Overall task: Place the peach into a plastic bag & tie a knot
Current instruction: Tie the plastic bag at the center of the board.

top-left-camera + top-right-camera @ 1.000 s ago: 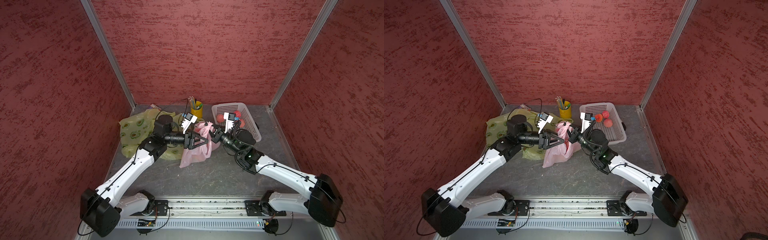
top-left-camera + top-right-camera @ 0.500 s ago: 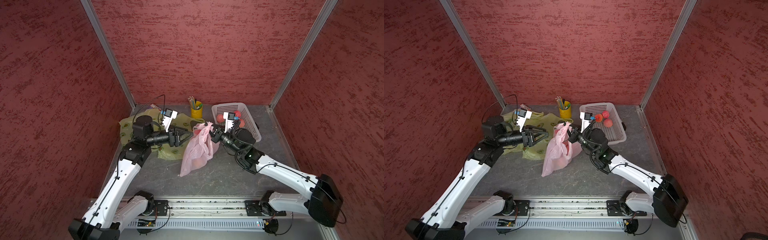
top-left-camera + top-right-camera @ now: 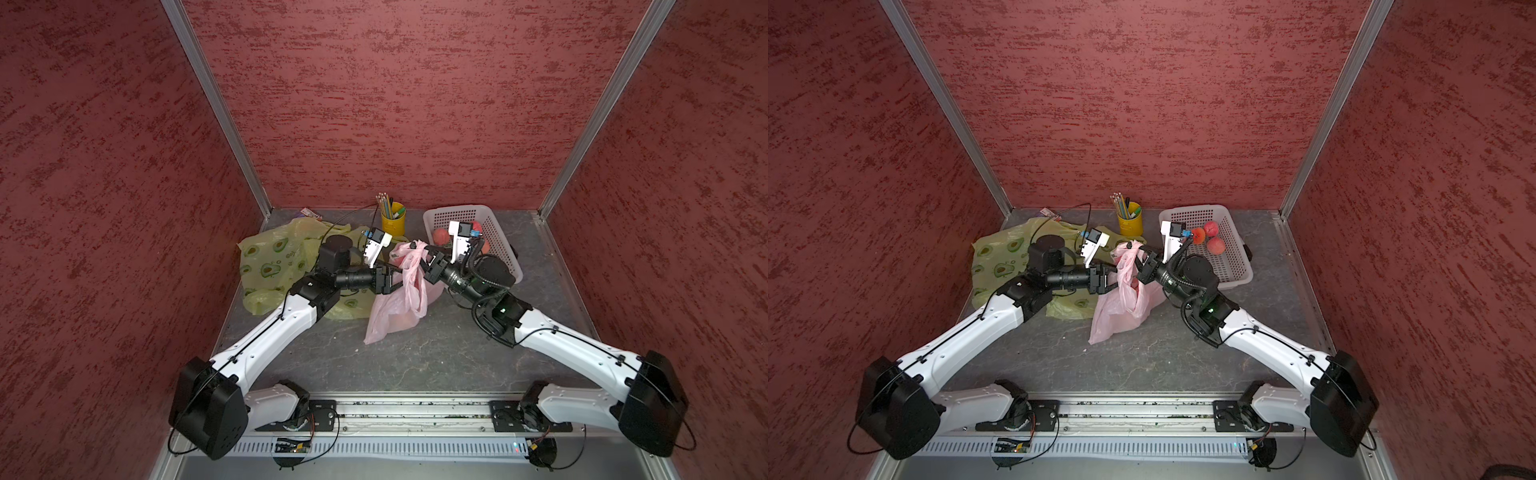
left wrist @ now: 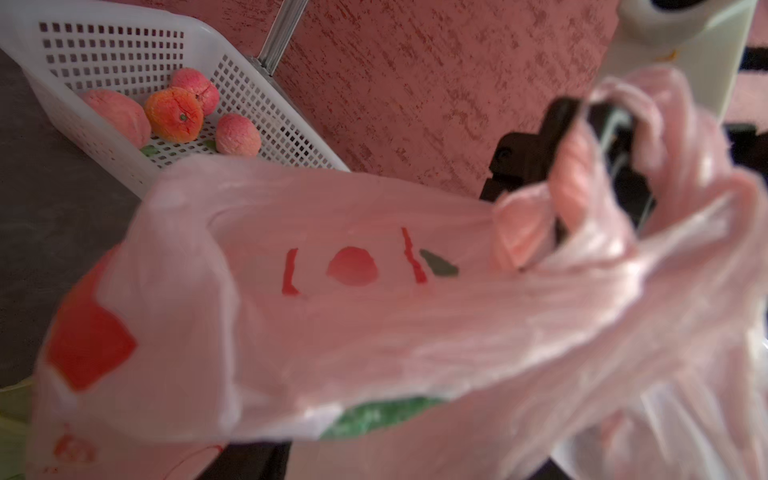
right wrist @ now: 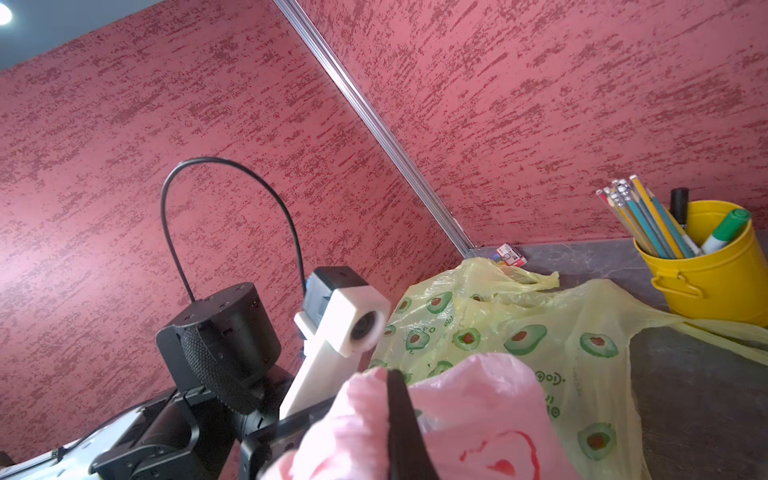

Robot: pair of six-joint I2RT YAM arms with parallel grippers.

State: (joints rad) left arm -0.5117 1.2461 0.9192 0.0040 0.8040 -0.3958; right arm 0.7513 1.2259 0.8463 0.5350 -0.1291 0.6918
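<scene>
A pink plastic bag [image 3: 401, 303] hangs in the middle, its lower end resting on the table. My right gripper [image 3: 424, 258] is shut on the bag's bunched handles [image 4: 615, 108]; its black finger [image 5: 399, 415] shows pressed into pink plastic. My left gripper [image 3: 1115, 281] stands at the bag's neck from the left with its fingers apart, pink film against them; in the left wrist view the bag [image 4: 353, 291] hides its jaws. A faint orange tint [image 3: 397, 319] low in the bag may be a peach; I cannot tell. Loose peaches [image 3: 1216, 245] lie in the basket.
The white mesh basket [image 3: 505, 257] stands at the back right, behind the right wrist. A yellow pencil cup [image 3: 392, 223] stands at the back centre. A yellow-green avocado-print bag [image 3: 270, 257] is spread under the left arm. Red walls close three sides.
The left arm swung out to the left, away from the bag, and has come back to its neck with narrower jaws. The bag now hangs longer. The right gripper has kept its hold.
</scene>
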